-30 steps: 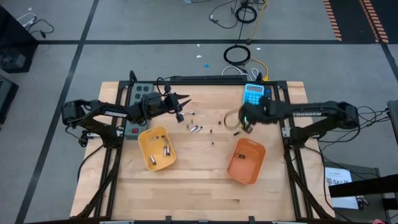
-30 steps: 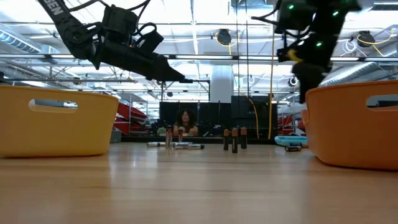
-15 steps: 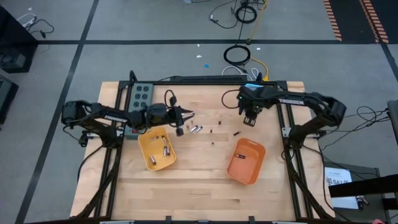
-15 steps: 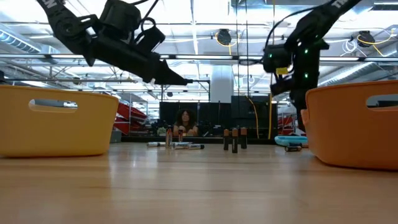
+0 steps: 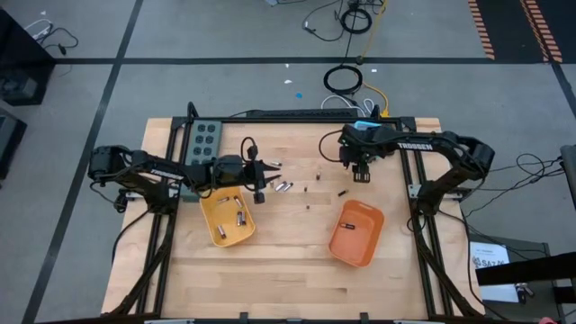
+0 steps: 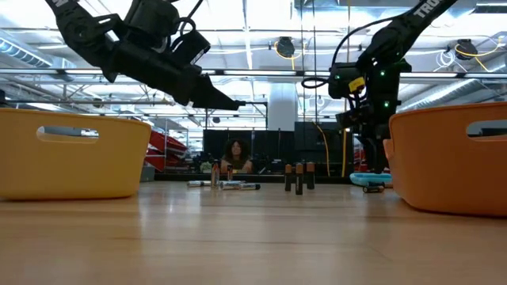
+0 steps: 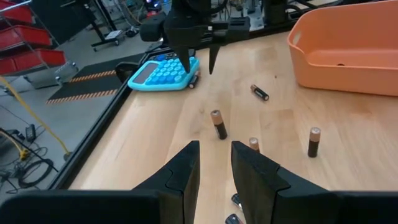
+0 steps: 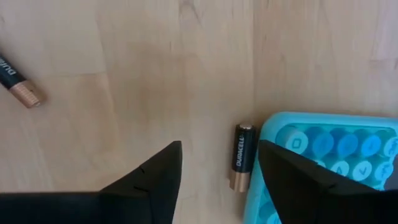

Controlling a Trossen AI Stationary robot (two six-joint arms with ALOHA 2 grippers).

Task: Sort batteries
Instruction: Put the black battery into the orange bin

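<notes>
Several batteries stand and lie on the wooden table, between the trays and toward its far side. One dark battery lies flat against the blue calculator's edge. My right gripper points down over it, open, one finger on each side, touching nothing. My left gripper hovers over the far rim of the yellow tray, pointing at the standing batteries. A narrow gap shows between its fingers, with nothing in it. A few silvery batteries lie in the yellow tray.
The orange tray sits at the near right. A grey power strip sits at the far left corner. A stray battery lies near the right gripper. Bare wood fills the table's near half. A person shows far behind the table.
My right gripper has come down over the calculator's edge, rolling at the wrist. My left gripper has swung a little toward the table's near edge, over the yellow tray's rim.
</notes>
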